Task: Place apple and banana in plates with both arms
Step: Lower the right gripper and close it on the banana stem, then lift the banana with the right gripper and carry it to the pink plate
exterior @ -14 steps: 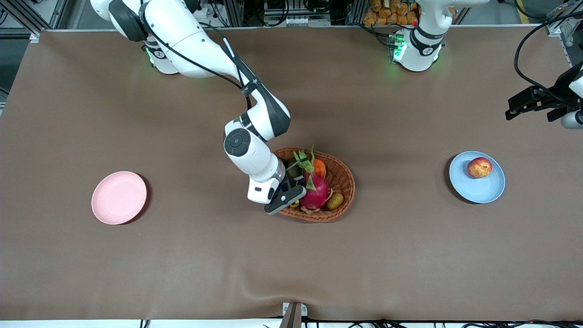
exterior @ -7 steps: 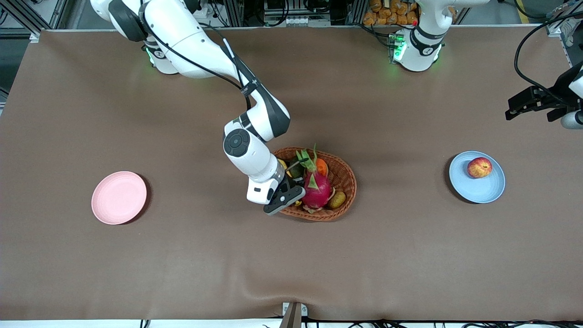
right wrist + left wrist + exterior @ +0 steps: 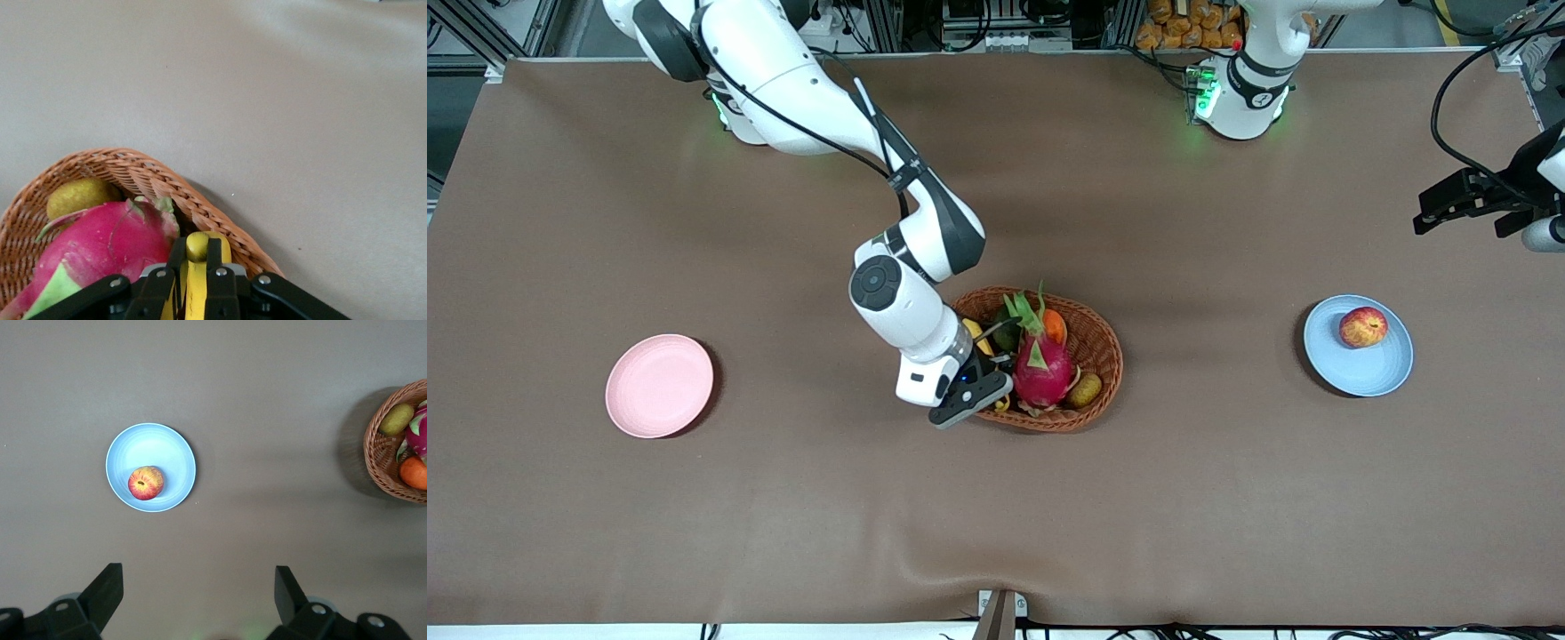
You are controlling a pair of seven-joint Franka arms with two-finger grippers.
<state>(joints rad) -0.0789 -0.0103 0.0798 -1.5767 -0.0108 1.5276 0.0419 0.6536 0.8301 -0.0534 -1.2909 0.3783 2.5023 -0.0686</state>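
The red-and-yellow apple (image 3: 1362, 327) lies on the light blue plate (image 3: 1360, 366) toward the left arm's end of the table; both show in the left wrist view, apple (image 3: 145, 483) on plate (image 3: 167, 450). My left gripper (image 3: 1467, 209) hangs open and empty above the table edge beside that plate. My right gripper (image 3: 980, 378) is in the woven basket (image 3: 1100, 356), shut on the yellow banana (image 3: 198, 280), whose end (image 3: 976, 333) pokes out beside the wrist. The pale pink plate (image 3: 660, 386) lies empty toward the right arm's end.
The basket at mid-table also holds a magenta dragon fruit (image 3: 1040, 369), a brownish-green kiwi (image 3: 1085, 389) and a round orange fruit. In the right wrist view the dragon fruit (image 3: 100, 243) lies against the held banana.
My right gripper has shifted slightly toward the right arm's end of the table, drawing the banana with it; the basket contents shifted a little. The left arm has not moved.
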